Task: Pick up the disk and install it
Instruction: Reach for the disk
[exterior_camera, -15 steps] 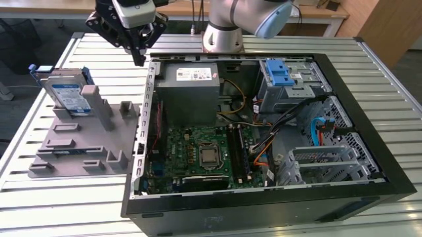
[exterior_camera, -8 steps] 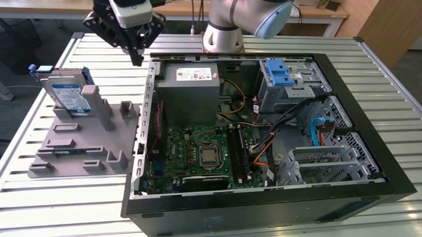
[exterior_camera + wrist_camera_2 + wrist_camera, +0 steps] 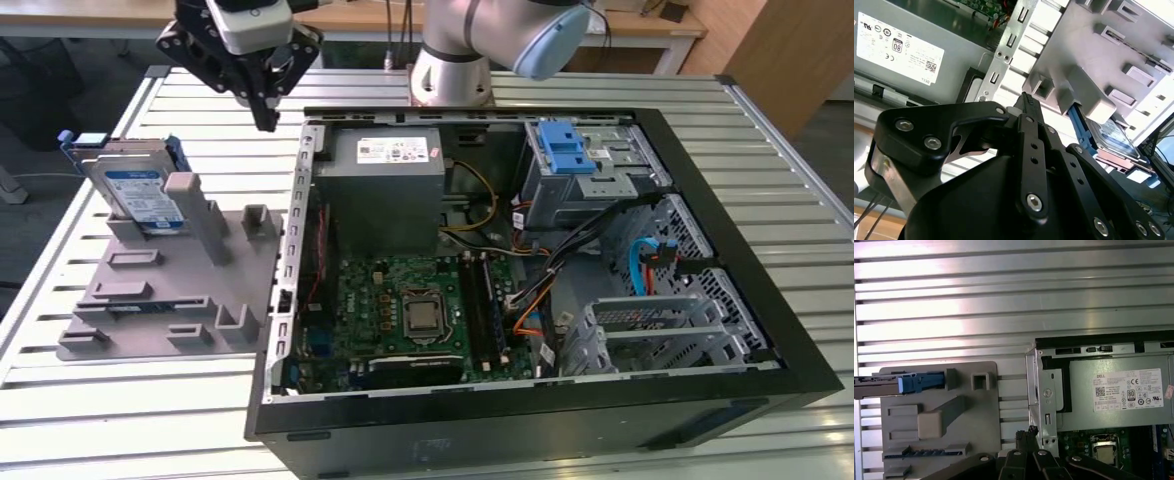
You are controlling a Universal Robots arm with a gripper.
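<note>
Hovering over slatted metal table [image 3: 134,420], beside open black computer case [image 3: 534,425]: black two-finger gripper [image 3: 267,118], tips pressed together, empty. Flat silver-grey disk, white-and-blue label [image 3: 140,192], stands on edge in grey plastic fixture [image 3: 147,300], well apart. It sits about eight o'clock from gripper in exterior view, top edge running roughly nine-to-three.

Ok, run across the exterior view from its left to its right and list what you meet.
the disk → the gripper → the power supply → the blue latch → the thin blue cable
</note>
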